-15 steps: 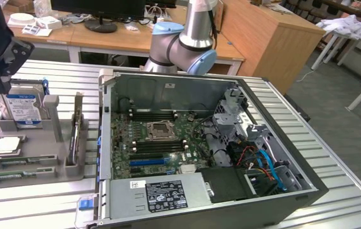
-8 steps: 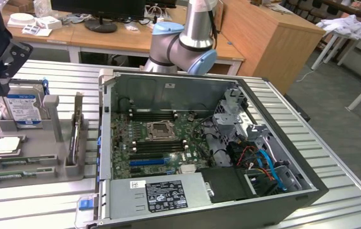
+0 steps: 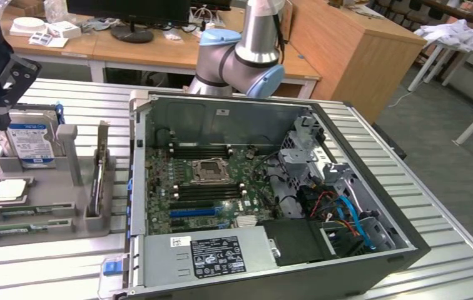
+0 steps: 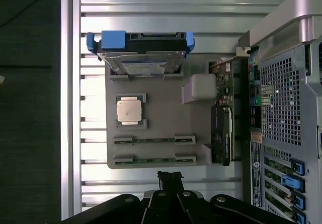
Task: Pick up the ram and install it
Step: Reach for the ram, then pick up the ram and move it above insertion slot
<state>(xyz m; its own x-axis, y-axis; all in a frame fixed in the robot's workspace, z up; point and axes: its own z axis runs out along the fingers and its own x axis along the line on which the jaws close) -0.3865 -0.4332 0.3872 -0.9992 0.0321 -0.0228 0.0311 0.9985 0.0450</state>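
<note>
- High above the grey tray (image 4: 166,118), my pincer (image 4: 169,179) hangs; I see nothing in it, and it is fully shut.
- Two green ram sticks (image 4: 153,140) sit in thin slots in the tray, side by side, not picked up yet.
- The tray also holds a hard drive (image 4: 141,63), a processor chip (image 4: 129,110) and a graphics card (image 4: 221,133).
- Each part has its own slot, I think so it stays put for grabbing.
- Beside the tray, the computer case (image 3: 386,265) lies open, showing its motherboard (image 3: 211,187).
</note>
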